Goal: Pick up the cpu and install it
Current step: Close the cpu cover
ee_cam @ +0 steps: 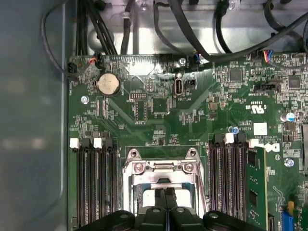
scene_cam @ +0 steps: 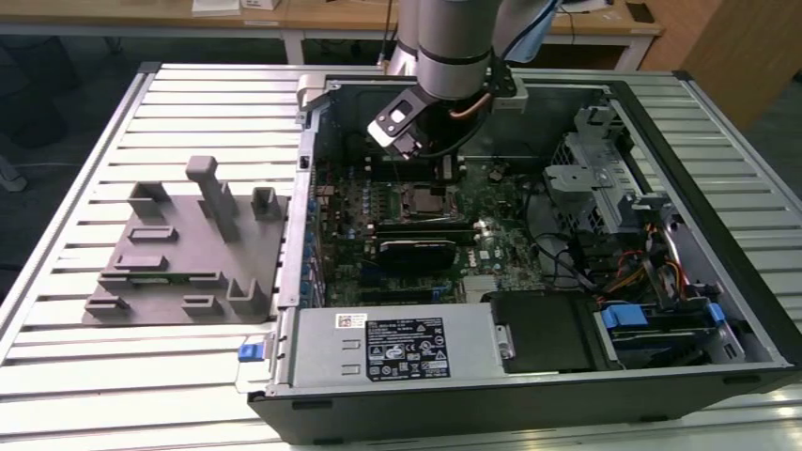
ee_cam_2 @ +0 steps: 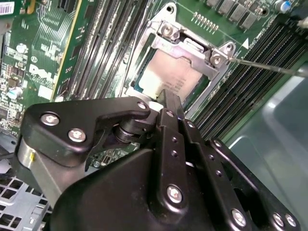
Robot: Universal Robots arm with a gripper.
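Silver and flat, the cpu (ee_cam_2: 166,77) lies inside the metal frame (ee_cam_2: 192,48) of its socket on the green board (ee_cam: 159,120), so it looks set in its place. The claw (ee_cam_2: 166,95) hangs right over it, inside the open computer case (scene_cam: 701,122). Its two fingers (ee_cam: 161,204) are pressed together with the tips at the cpu's near edge, maybe to push it flat. Whether they touch it cannot be told. The grey stand (scene_cam: 176,254) sits outside the case, well apart.
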